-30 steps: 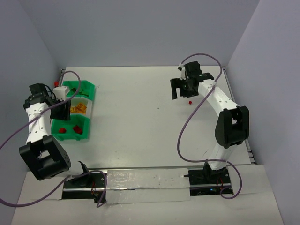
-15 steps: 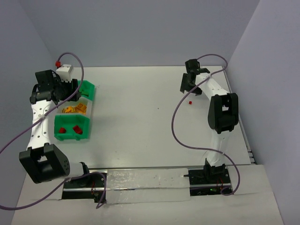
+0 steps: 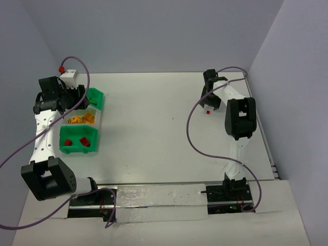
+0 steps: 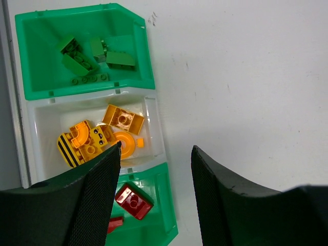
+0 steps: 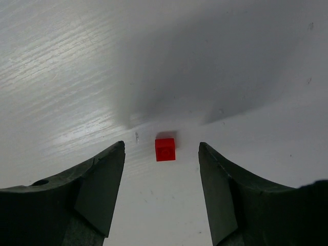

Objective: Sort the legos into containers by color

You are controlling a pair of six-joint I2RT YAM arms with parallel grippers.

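we're looking down on the white table (image 3: 154, 133), and the action is split between its two sides. out on the right, the right gripper (image 5: 161, 143) hangs over a single small red plastic brick (image 5: 165, 149). it lies on the bare table near the far right edge, well apart from the bins. the two dark fingers (image 5: 97, 189) stand either side of the red brick, with a clear strip of table showing on each side. so that claw is moderately wide and grips nothing, and neither finger touches the brick. whether the fingertips reach the table surface, we cannot tell.

over on the left, the left gripper (image 4: 156, 148) sits above the row of three small open-topped plastic bins (image 3: 77, 148), joined side by side. its claw is parted as well, a medium gap, and we see a red brick in the near bin, bin rim and table between the fingers. the far bright green bin (image 4: 141, 61) holds the green bricks (image 4: 82, 59), several piled together. the whitish middle bin (image 4: 154, 123) holds the orange-yellow bricks (image 4: 100, 138), among them a curved piece and a black-striped one. the near bright green bin (image 4: 166, 225) holds the red bricks (image 4: 133, 201). we count two from the top view, while the wrist view has one partly hidden behind the finger.
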